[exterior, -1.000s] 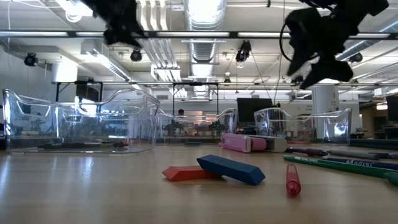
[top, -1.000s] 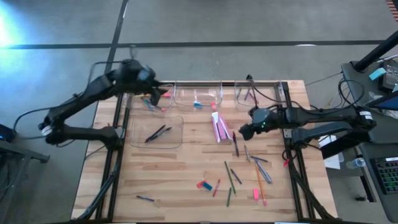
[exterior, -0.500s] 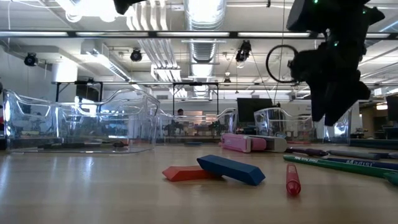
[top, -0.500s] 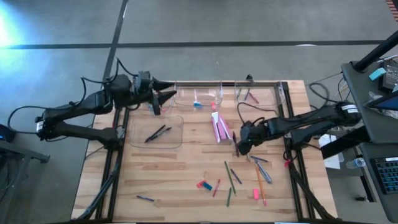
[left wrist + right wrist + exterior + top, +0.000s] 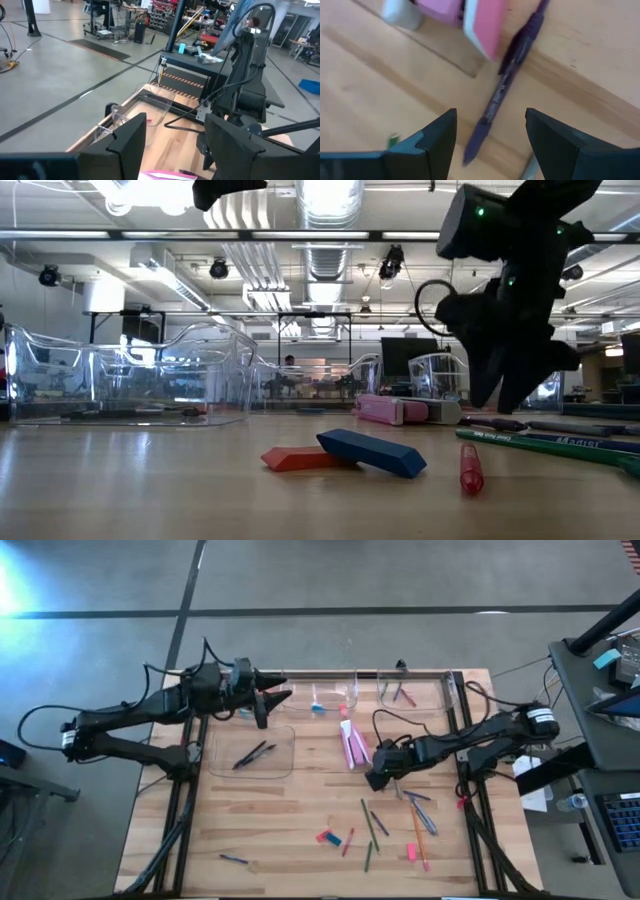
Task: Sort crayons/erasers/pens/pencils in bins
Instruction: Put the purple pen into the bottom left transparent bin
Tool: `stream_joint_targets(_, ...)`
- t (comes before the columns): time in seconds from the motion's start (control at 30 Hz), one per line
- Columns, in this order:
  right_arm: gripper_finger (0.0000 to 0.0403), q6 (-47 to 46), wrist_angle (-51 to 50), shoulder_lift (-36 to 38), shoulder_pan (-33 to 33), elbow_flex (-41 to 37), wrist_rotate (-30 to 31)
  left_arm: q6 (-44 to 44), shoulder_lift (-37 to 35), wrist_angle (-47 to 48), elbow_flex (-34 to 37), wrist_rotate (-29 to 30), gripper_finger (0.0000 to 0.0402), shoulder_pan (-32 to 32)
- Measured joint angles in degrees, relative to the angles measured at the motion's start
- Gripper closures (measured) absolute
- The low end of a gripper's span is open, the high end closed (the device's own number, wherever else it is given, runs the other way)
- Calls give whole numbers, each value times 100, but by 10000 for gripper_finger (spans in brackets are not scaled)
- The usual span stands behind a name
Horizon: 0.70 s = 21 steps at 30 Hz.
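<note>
My right gripper is open and hangs low over the table's middle, its fingers on either side of a dark purple pen without touching it. The pen lies flat on the wood beside a pink stapler. My left gripper is open and empty, raised over the far-left clear bin. Two more clear bins stand along the far edge. A wider bin holds dark pens. A red eraser and a blue eraser lie near the front.
Several pens, pencils and crayons lie scattered on the near right of the table, with a small pink eraser among them. A thin blue stick lies near the front left corner. The black frame rails run along both table sides.
My right gripper has gone toward the table's left and near edges and come down over the purple pen, staying open. My left gripper has swung from pointing down over the far-left bin to pointing level toward the table's right, and has moved a little right.
</note>
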State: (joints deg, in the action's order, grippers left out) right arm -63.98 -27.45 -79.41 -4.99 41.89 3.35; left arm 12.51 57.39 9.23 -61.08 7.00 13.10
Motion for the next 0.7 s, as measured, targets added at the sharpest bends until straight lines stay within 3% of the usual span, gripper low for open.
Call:
stream_joint_targets(0.3,188,-7,355,-873,1,22,12,-111,-3,-15,0,-27,214,0)
stream_joint_targets(0.47,242,-1,211,-963,7,18,-4,-111,-118,28,6,-63,214,0)
stream_joint_targets(0.7,331,104,-11,-525,53,11,-78,-98,-116,20,48,-67,214,0)
